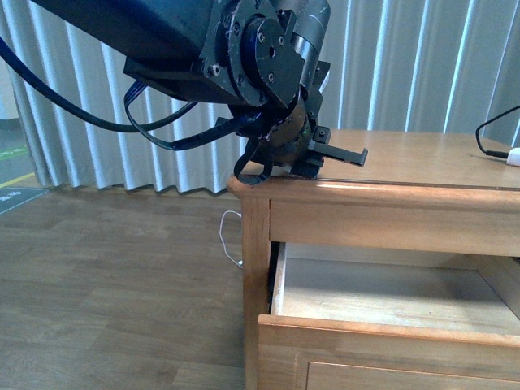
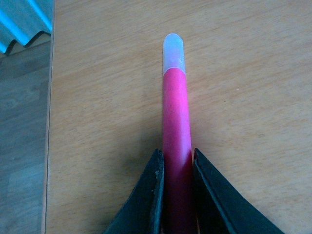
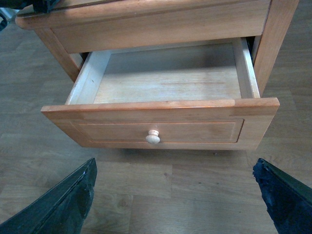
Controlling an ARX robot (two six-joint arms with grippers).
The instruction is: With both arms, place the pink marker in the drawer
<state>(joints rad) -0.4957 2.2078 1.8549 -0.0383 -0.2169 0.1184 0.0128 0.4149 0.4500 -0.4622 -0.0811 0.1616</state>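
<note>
Smooth pink marker (image 2: 175,107) – frosted white cap, rear end hidden – clamped in left gripper (image 2: 176,157) over grainy wooden surface (image 2: 253,97); right gripper (image 3: 174,165) spread wide before open drawer (image 3: 161,104).

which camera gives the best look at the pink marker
The left wrist view: the pink marker runs up mid-frame over the wooden top, gripped between the left claw fingers. The front view hides it behind the left arm. The right wrist view shows only the open drawer.

The open drawer (image 1: 390,296) at lower right is left clear from above, overhung only at its rear by the cabinet top (image 1: 422,162).
</note>
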